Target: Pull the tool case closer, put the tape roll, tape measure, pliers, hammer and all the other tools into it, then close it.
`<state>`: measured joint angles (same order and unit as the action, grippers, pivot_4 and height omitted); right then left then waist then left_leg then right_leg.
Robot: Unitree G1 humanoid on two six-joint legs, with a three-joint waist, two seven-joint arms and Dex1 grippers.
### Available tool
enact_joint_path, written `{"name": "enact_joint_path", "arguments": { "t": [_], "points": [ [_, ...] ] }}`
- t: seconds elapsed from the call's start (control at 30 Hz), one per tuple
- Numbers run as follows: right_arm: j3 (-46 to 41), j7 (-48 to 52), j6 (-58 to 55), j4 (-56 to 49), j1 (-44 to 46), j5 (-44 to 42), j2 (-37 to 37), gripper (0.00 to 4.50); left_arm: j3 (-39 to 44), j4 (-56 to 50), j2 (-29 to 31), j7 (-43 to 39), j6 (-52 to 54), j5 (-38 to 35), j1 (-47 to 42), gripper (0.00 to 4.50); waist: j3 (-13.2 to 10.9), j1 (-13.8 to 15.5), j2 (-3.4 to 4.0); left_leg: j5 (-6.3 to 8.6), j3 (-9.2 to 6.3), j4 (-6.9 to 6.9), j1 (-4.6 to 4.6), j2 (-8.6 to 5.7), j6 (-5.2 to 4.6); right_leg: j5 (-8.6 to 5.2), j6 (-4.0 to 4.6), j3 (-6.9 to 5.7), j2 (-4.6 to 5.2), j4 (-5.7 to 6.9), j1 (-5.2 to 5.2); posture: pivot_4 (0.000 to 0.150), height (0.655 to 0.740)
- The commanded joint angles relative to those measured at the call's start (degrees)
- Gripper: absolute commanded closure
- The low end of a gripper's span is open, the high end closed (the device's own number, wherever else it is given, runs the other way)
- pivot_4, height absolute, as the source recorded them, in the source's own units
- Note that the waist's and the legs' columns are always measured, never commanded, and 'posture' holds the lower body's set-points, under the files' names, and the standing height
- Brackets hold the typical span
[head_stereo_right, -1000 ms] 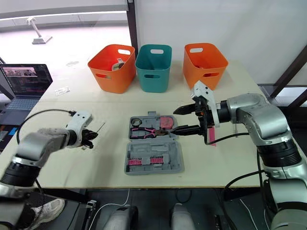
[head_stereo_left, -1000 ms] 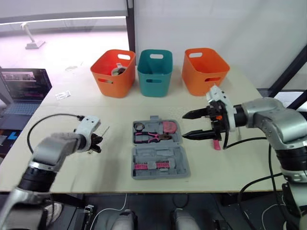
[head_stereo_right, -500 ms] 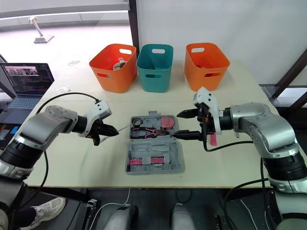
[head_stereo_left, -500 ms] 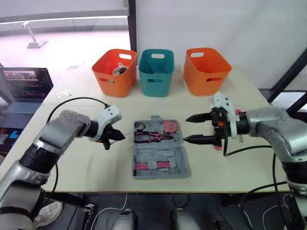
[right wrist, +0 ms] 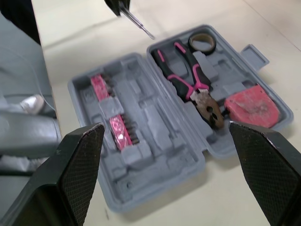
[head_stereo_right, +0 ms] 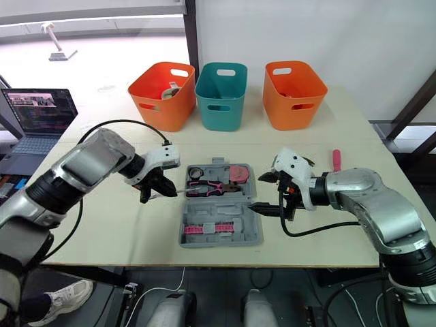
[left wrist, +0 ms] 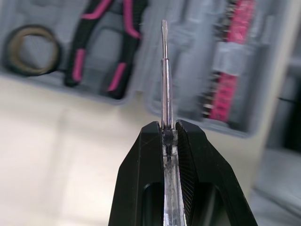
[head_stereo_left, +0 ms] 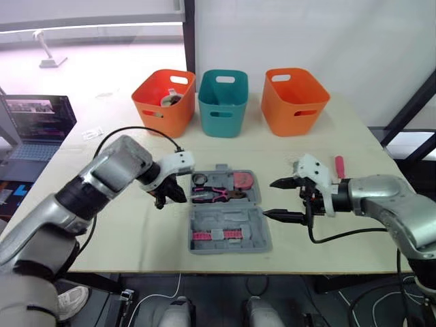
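Grey tool case [head_stereo_left: 240,219] lies open; left pincer [left wrist: 169,128] pinches a screwdriver [left wrist: 165,70] beside it, right pincer [head_stereo_left: 270,198] is spread.

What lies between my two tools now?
The open tool case, seen in the left eye view: left tool, clamping a screwdriver, on one side, open right tool opposite.

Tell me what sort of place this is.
Probably a robotics lab or test workspace: a pale worktable with a row of plastic bins, an open grey plastic tool case, and an open laptop alongside.
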<state>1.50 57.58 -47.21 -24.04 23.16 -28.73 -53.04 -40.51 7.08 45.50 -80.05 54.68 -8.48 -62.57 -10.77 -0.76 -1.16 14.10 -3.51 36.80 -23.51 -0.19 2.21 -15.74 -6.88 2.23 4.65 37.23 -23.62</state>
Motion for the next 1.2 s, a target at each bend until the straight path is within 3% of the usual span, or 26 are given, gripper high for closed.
{"name": "enact_joint_path", "arguments": {
  "t": [0.03, 0.23, 0.5, 1.2],
  "points": [
    [-1.8, 0.3, -0.5, -2.8, -0.1, -2.6, 0.2, 0.0, -6.7, 6.6, -3.5, -6.2, -7.1, 6.4, -6.1, 4.48, 0.0, 0.0, 0.02, 0.04, 0.0, 0.08, 0.0, 0.0, -0.07, -0.02, -0.02, 0.0, 0.0, 0.04, 0.03, 0.15, 0.74],
    [-4.5, 0.0, -6.4, -2.7, 1.1, -8.4, -0.2, 0.0, -9.8, 20.9, -13.7, -5.6, -15.1, 13.3, -8.8, 4.48, 0.0, -0.1, 0.02, 0.15, 0.0, 0.29, 0.02, 0.0, -0.27, -0.01, -0.02, 0.03, 0.0, 0.06, 0.11, 0.15, 0.74],
    [-4.0, -2.3, -7.4, -6.0, -2.4, -8.8, -1.1, 0.0, -9.0, 38.9, -27.0, -5.2, -24.3, 19.8, -12.5, 4.48, -0.1, 0.1, -0.03, 0.26, 0.02, 0.41, -0.05, 0.0, -0.45, -0.02, -0.05, 0.02, 0.0, 0.05, 0.11, 0.15, 0.74],
    [-4.5, -4.6, -6.5, -6.6, -4.0, -9.2, -1.9, 0.0, -4.7, 45.3, -35.5, -4.1, -26.7, 26.7, -11.2, 4.48, 0.0, -0.1, -0.02, 0.29, 0.01, 0.39, -0.01, 0.0, -0.5, -0.02, -0.05, 0.03, -0.01, 0.09, 0.11, 0.15, 0.74]
  ]
}}
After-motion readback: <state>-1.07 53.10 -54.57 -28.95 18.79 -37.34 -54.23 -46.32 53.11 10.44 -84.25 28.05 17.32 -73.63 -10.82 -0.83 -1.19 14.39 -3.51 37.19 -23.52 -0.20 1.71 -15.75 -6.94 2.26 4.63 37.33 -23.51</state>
